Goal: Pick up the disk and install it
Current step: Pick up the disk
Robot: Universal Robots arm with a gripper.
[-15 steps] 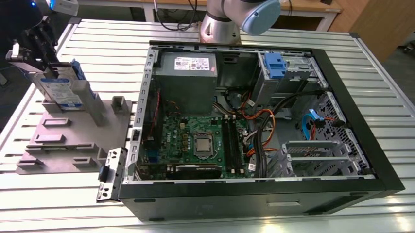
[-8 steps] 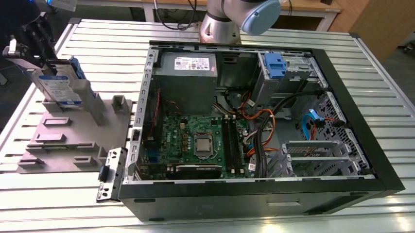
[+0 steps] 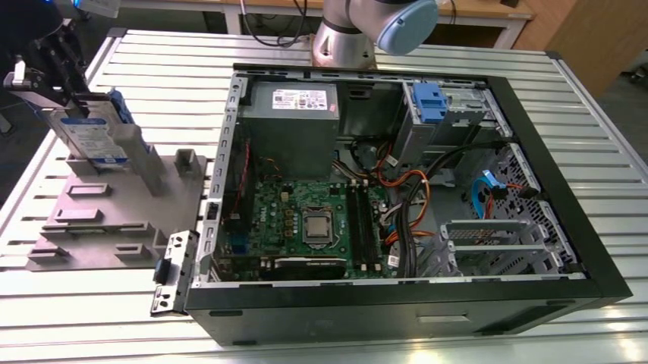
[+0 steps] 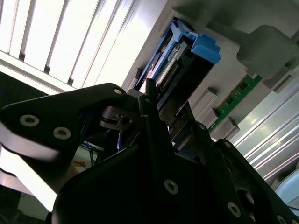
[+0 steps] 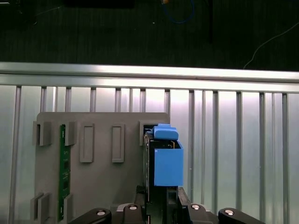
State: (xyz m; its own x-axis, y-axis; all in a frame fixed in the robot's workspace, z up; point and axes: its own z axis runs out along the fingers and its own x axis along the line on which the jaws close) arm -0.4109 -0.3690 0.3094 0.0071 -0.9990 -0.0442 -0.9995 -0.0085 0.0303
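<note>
Clamping the upright disk [image 3: 91, 133] (blue-railed) at the grey fixture [image 3: 102, 206], gripper [image 5: 160, 196] jaws closed

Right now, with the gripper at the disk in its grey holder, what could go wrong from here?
1. The disk stands on edge in the grey holder, the gripper at its upper end; a tilted pull could jam it or drag the holder.
2. Loose cables cross the open computer case near the blue-latched drive bay; they could snag the disk.
</note>
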